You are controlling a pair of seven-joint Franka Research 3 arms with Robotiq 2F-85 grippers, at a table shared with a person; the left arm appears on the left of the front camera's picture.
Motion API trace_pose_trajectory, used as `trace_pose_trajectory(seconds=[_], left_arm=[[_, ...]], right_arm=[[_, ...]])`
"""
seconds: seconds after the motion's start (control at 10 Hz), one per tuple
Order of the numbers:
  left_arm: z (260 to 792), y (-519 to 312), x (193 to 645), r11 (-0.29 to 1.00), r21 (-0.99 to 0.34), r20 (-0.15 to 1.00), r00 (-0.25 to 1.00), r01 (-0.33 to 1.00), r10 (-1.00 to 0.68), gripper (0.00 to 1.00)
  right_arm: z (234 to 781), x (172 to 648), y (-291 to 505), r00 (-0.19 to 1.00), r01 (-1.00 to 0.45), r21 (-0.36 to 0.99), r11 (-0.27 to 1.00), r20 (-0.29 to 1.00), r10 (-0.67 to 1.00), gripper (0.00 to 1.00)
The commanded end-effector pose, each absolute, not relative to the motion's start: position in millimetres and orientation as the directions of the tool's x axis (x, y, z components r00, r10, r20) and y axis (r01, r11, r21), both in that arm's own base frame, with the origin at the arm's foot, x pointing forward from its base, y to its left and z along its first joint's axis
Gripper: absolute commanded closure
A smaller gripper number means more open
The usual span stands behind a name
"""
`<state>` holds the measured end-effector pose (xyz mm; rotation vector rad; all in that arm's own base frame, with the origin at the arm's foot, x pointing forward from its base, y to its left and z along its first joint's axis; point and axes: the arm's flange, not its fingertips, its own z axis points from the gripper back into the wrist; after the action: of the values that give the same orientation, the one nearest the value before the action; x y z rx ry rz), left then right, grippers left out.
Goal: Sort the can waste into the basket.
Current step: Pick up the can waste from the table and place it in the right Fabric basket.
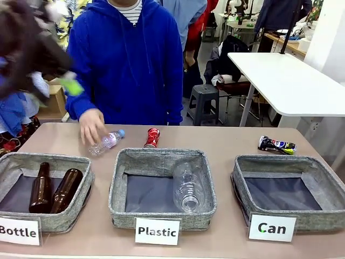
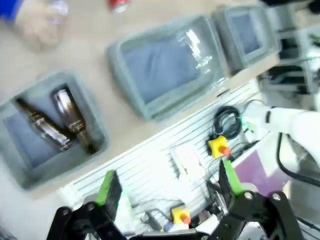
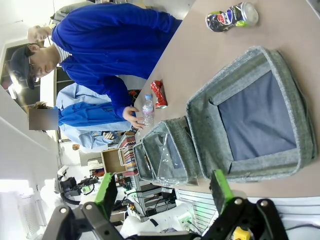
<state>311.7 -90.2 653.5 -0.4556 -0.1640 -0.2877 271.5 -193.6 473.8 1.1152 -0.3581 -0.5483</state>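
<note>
Behind the Can basket (image 1: 318,217), a crushed dark can (image 1: 276,144) with yellow-green end

The pale brown tabletop (image 1: 226,141) spans the lower half of the front view. Beyond it, at two o'clock, a white table (image 1: 291,81) stands on slim white legs. Just to its left, toward one o'clock, a grey plastic stool (image 1: 204,101) sits on the grey floor (image 1: 229,118). A white wall (image 1: 329,32) rises at the three o'clock edge. Farther back at one o'clock is a wooden desk (image 1: 278,39), cluttered and too small to read. At nine o'clock a cardboard box (image 1: 54,102) sits low behind the tabletop. The light is bright and even, with soft shadows.
</note>
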Motion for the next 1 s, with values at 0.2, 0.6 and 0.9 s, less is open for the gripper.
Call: trace_pose_trajectory(seconds=[0.2, 0.6, 0.9], left_arm=[[675, 12, 271, 0.853, -0.513, 0.289, 0.955, 0.09, 0.073, 0.0], [641, 80, 255, 0.761, -0.645, 0.225, 0.934, -0.072, 0.279, 0.0], [630, 93, 288, 0.741, -0.638, 0.16, 0.905, -0.209, 0.393, 0.0]], right_arm=[[474, 273, -194, 0.815, 0.201, 0.925, 0.322, 0.024, -0.578, 0.0], [474, 273, -194, 0.815, 0.201, 0.925, 0.322, 0.024, -0.578, 0.0], [474, 273, -194, 0.815, 0.201, 0.925, 0.322, 0.024, -0.578, 0.0]])
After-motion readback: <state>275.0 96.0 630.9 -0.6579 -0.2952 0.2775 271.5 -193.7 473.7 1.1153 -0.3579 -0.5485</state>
